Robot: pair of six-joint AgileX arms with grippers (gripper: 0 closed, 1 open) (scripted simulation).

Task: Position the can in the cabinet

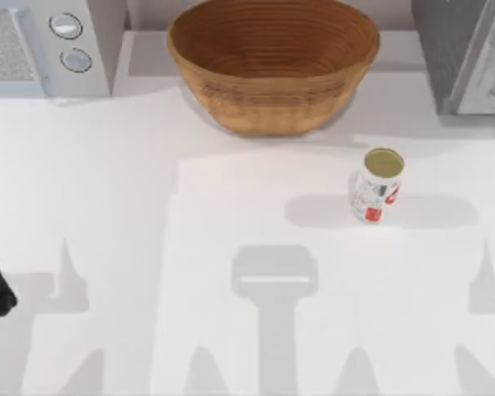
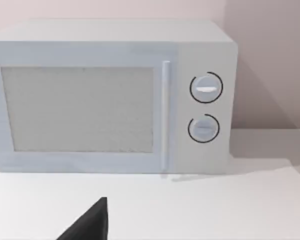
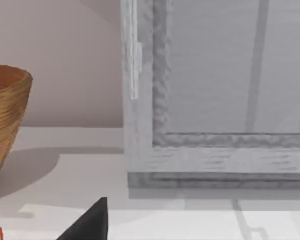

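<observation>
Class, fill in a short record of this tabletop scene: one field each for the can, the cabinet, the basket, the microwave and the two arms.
can: can upright on the table, right of centre, in front of the basket
cabinet: cabinet at back right, door looks shut
basket: basket at back centre
microwave: microwave at back left, two round knobs
left arm: dark part at the table's left edge, away from the can
right arm: its wrist view faces the cabinet
task state: can not yet in cabinet

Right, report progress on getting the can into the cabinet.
Nothing looks done yet. The can stands upright on the table, in front of the basket, untouched by either arm. The cabinet sits at the back right. Grasping, carrying and placing the can all remain.
</observation>
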